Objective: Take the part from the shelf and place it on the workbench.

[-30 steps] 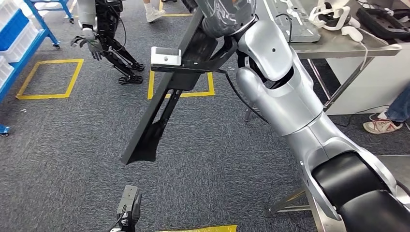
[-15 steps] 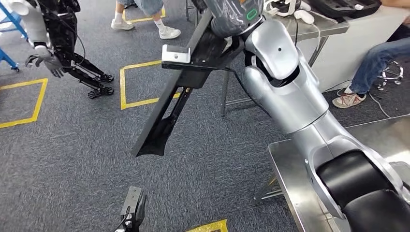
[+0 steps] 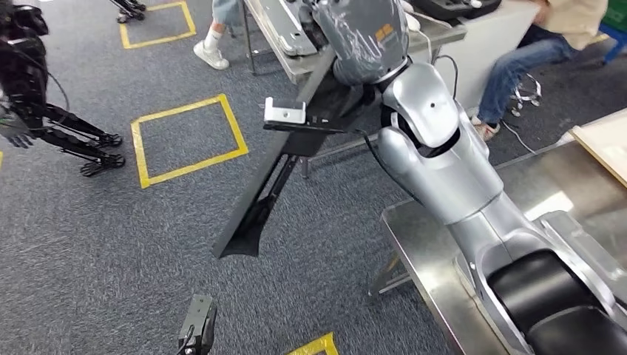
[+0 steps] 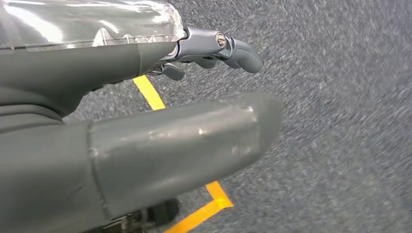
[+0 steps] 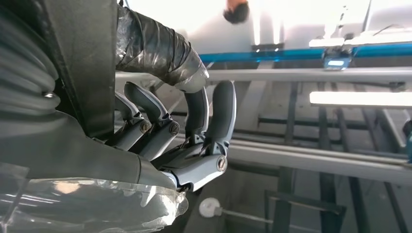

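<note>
Part (image 3: pixel 255 214) in right hand (image 5: pixel 160 126) (raised)

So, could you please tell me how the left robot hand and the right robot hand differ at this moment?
The right robot hand has its fingers curled around the long black part; the left robot hand holds nothing, with thumb and fingers apart. The right robot hand is raised high in front of the body; the left robot hand hangs low over the grey carpet. Both have grey covers wrapped in clear film.
</note>
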{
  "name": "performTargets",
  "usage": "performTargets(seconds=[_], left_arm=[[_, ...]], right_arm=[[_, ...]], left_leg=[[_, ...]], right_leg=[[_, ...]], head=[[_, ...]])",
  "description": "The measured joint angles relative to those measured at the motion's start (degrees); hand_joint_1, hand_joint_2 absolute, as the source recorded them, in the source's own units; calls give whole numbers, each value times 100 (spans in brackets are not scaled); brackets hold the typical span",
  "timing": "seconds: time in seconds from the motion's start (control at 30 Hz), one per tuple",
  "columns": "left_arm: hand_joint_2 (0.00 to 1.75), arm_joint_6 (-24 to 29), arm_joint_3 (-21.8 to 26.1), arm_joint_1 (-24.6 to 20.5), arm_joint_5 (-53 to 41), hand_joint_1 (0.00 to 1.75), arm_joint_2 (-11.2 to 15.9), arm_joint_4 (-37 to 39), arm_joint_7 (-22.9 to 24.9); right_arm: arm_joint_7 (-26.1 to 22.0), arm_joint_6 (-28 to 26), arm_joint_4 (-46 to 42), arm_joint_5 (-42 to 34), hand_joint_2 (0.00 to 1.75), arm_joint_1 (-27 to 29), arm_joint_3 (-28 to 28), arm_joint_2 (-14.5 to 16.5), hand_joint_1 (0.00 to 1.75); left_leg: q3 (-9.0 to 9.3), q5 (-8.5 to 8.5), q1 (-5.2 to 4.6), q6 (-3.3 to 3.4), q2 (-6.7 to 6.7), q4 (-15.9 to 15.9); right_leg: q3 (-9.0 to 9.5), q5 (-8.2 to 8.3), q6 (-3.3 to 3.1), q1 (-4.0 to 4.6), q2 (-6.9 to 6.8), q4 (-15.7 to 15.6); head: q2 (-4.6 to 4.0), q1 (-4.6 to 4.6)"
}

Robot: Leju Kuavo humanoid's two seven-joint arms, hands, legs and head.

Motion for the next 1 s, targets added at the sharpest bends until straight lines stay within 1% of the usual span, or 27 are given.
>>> performTargets(seconds=[0.03, 0.07, 0.1, 0.13, 0.17, 0.2, 0.23, 0.27, 0.3, 0.37, 0.4, 0.47, 0.5, 0.53, 0.57, 0.6, 0.63, 0.67, 0.7, 0.73, 0.77, 0.8, 0.83, 0.87, 0.9, 0.93, 1.0], left_arm=[[0, -18, -13, 42, -44, 0, 7, 0, 5], [0, -44, -32, 86, -92, 0, 14, 0, 20], [0, -80, -61, 126, -148, 0, 19, 0, 47], [0, -123, -99, 159, -206, 0, 22, 0, 79], [0, -165, -141, 184, -260, 0, 24, 0, 112], [0, -209, -184, 201, -312, 0, 27, 0, 135], [0, -253, -227, 210, -354, 0, 30, 0, 138], [0, -287, -266, 213, -385, 0, 39, 0, 122], [0, -312, -302, 212, -405, 0, 52, 0, 91], [0, -336, -367, 192, -423, 0, 77, 0, 8], [0, -341, -396, 174, -426, 0, 92, -1, -24], [0, -352, -434, 145, -433, 0, 122, -2, -57], [0, -356, -444, 144, -434, 0, 143, -2, -62], [0, -359, -450, 152, -434, 0, 157, -2, -65], [0, -360, -455, 163, -434, 0, 169, -2, -72], [0, -356, -461, 173, -431, 0, 179, -2, -92], [0, -346, -467, 175, -423, 0, 186, -2, -127], [0, -334, -473, 168, -412, 0, 196, -2, -176], [0, -321, -477, 152, -394, 0, 210, -3, -231], [0, -316, -478, 130, -368, 0, 232, -3, -282], [0, -323, -478, 104, -332, 0, 254, -4, -327], [0, -347, -478, 79, -290, 0, 269, -5, -368], [0, -384, -478, 54, -250, 0, 281, -6, -406], [0, -428, -478, 27, -213, 0, 282, -7, -444], [0, -466, -478, -3, -190, 0, 281, -9, -479], [0, -491, -478, -32, -175, 0, 279, -12, -508], [0, -505, -477, -60, -157, 0, 273, -15, -540]], right_arm=[[6, 1, -30, 11, 175, 55, 1, -1, 175], [9, 1, -58, 27, 175, 124, 5, -2, 175], [14, -1, -89, 51, 175, 199, 10, -2, 175], [19, -2, -124, 82, 175, 263, 17, -3, 175], [24, -3, -161, 111, 175, 309, 26, -3, 175], [35, -6, -198, 142, 175, 333, 32, -2, 175], [44, -9, -232, 173, 175, 343, 38, 9, 175], [55, -12, -255, 195, 175, 343, 40, 22, 175], [62, -17, -267, 212, 175, 339, 40, 37, 175], [58, -30, -273, 212, 175, 324, 39, 66, 175], [53, -36, -273, 204, 175, 310, 36, 80, 175], [48, -42, -274, 196, 175, 272, 31, 127, 175], [48, -43, -273, 195, 175, 261, 30, 154, 175], [47, -43, -272, 195, 175, 257, 30, 180, 175], [47, -43, -269, 193, 175, 260, 31, 197, 175], [43, -43, -265, 186, 175, 265, 31, 205, 175], [37, -44, -261, 168, 175, 267, 31, 210, 175], [25, -45, -257, 139, 175, 263, 30, 214, 175], [8, -46, -251, 101, 175, 255, 28, 220, 175], [-10, -50, -239, 54, 175, 240, 26, 226, 175], [-31, -54, -220, 8, 175, 225, 23, 234, 175], [-55, -63, -192, -42, 175, 212, 17, 242, 175], [-82, -77, -163, -89, 175, 202, 8, 250, 175], [-112, -92, -132, -127, 175, 195, -5, 259, 175], [-139, -110, -102, -155, 175, 186, -18, 268, 175], [-161, -127, -76, -167, 175, 168, -27, 277, 175], [-176, -160, -20, -171, 175, 122, -33, 313, 175]], left_leg=[[2, -8, -6, 9, 80, 2], [4, -19, -9, 5, 161, 6], [8, -33, -7, -3, 238, 12], [12, -50, -3, -14, 311, 22], [18, -72, 0, -32, 377, 40], [23, -99, -1, -57, 435, 62], [28, -130, -15, -88, 490, 90], [34, -158, -33, -122, 537, 108], [47, -180, -48, -157, 584, 116], [84, -218, -50, -220, 681, 115], [96, -261, -33, -251, 655, 145], [-22, -492, -3, -291, 422, 475], [-174, -674, 4, -298, 262, 823], [-372, -850, 3, -299, 155, 1227], [-555, -964, 1, -299, 102, 1577], [-670, -971, -2, -291, 76, 1762], [-682, -863, -3, -273, 61, 1722], [-594, -666, -5, -245, 31, 1469], [-441, -435, -6, -210, -59, 1083], [-279, -267, -1, -174, -210, 704], [-154, -163, 0, -151, -336, 414], [-80, -128, -7, -136, -429, 248], [-50, -140, -16, -126, -448, 195], [-34, -125, -21, -117, -383, 161], [-10, -101, -17, -100, -312, 118], [14, -72, -6, -77, -240, 69], [50, -33, 5, -35, -85, -1]], right_leg=[[-186, -153, 19, -16, -100, 365], [-327, -229, 37, -34, -150, 637], [-381, -208, 53, -53, -182, 735], [-323, -90, 65, -70, -212, 618], [-156, 93, 70, -80, -269, 300], [45, 238, 66, -74, -389, -88], [212, 342, 45, -56, -481, -411], [320, 388, 19, -32, -548, -617], [352, 374, -13, -8, -564, -688], [356, 375, -82, 0, -430, -682], [367, 377, -115, -11, -367, -691], [394, 390, -193, -39, -257, -713], [397, 391, -217, -38, -196, -715], [397, 392, -238, -32, -126, -713], [397, 392, -244, -23, -45, -710], [397, 391, -246, -11, 39, -704], [398, 390, -247, -2, 121, -697], [399, 390, -246, 3, 200, -689], [398, 390, -245, 4, 275, -681], [389, 390, -234, 9, 344, -669], [376, 394, -215, 3, 408, -660], [361, 402, -185, -11, 471, -658], [348, 417, -144, -26, 536, -669], [342, 437, -99, -38, 604, -693], [333, 438, -64, -37, 596, -697], [300, 389, -34, -23, 487, -641], [99, 120, 4, -6, 109, -210]], head=[[0, 3], [0, 5], [0, 4], [0, 6], [0, 6], [0, 6], [0, 4], [0, 4], [0, 2], [0, 1], [0, -1], [0, -2], [0, -2], [0, -3], [0, -2], [0, -3], [0, -3], [0, -3], [0, -3], [0, -2], [0, -2], [0, -1], [0, -2], [0, -2], [0, -2], [0, 11], [0, 31]])
